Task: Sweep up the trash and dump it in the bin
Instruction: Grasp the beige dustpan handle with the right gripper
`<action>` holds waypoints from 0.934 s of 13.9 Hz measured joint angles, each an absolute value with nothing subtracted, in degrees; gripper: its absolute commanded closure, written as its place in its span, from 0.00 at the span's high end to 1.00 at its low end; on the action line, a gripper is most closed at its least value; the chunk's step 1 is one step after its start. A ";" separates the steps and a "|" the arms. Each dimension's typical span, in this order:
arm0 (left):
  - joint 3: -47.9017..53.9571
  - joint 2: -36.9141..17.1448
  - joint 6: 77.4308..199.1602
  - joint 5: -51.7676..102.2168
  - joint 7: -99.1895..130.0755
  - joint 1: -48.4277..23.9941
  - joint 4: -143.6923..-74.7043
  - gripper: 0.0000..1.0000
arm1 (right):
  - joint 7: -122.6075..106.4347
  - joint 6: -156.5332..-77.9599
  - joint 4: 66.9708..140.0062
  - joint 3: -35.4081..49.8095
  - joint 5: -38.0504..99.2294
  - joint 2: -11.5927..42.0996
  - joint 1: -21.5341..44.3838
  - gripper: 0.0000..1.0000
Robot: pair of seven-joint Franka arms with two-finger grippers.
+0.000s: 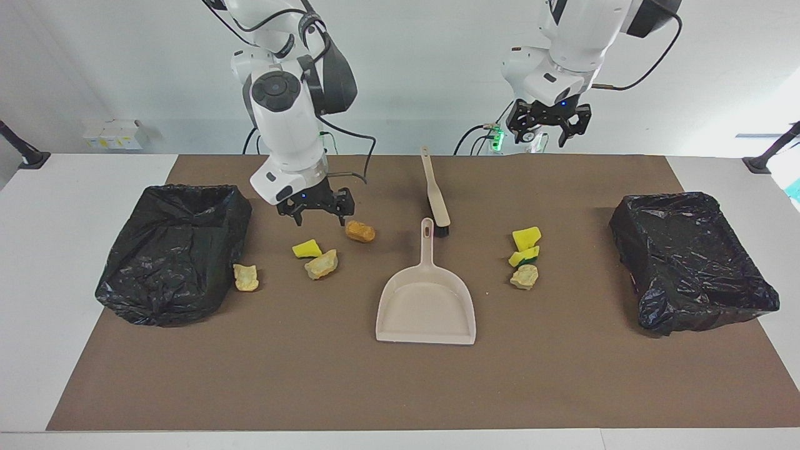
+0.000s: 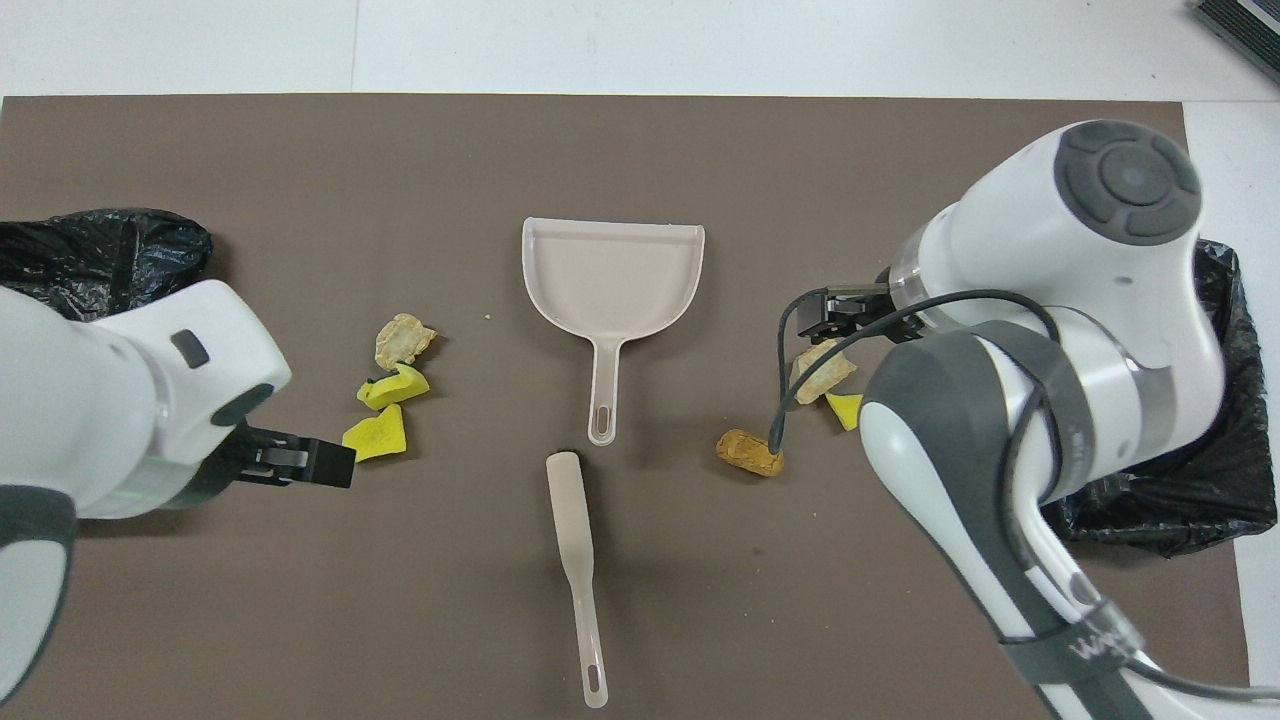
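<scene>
Trash (image 1: 322, 264): seven small lumps on the brown mat (image 1: 400, 387), four at the facing view's centre left, three (image 1: 525, 256) at its centre right, beside the beige dustpan (image 1: 426, 306) in mid-frame. Black-lined bins (image 1: 172, 253) (image 1: 690, 259) sit at the frame's left and right edges. Brush (image 1: 435, 197) lies above the dustpan. Right gripper (image 1: 317, 215), fingers spread, empty, hangs near a pale tan chunk. Left gripper (image 1: 549, 128), open, empty, upper right. Overhead, arms hide both bins partly; lettering on the right arm is unreadable.

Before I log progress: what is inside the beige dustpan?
Nothing: the dustpan shows only its bare tray in both views. No trash lies in it, and no part of its inside is covered.
</scene>
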State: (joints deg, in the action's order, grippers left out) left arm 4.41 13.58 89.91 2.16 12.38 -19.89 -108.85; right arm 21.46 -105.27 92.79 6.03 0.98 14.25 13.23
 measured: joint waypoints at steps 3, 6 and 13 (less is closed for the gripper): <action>4.44 16.37 93.64 2.63 17.34 -25.33 -116.22 1.00 | 27.40 -106.16 88.14 6.15 0.99 20.07 15.48 1.00; 4.47 18.15 96.14 3.02 24.81 -30.92 -121.19 1.00 | 35.05 -110.24 85.89 6.48 1.01 24.72 19.57 1.00; 4.47 19.02 112.55 3.44 35.70 -40.94 -134.37 1.00 | 46.66 -118.19 85.43 6.91 3.06 30.28 26.82 0.90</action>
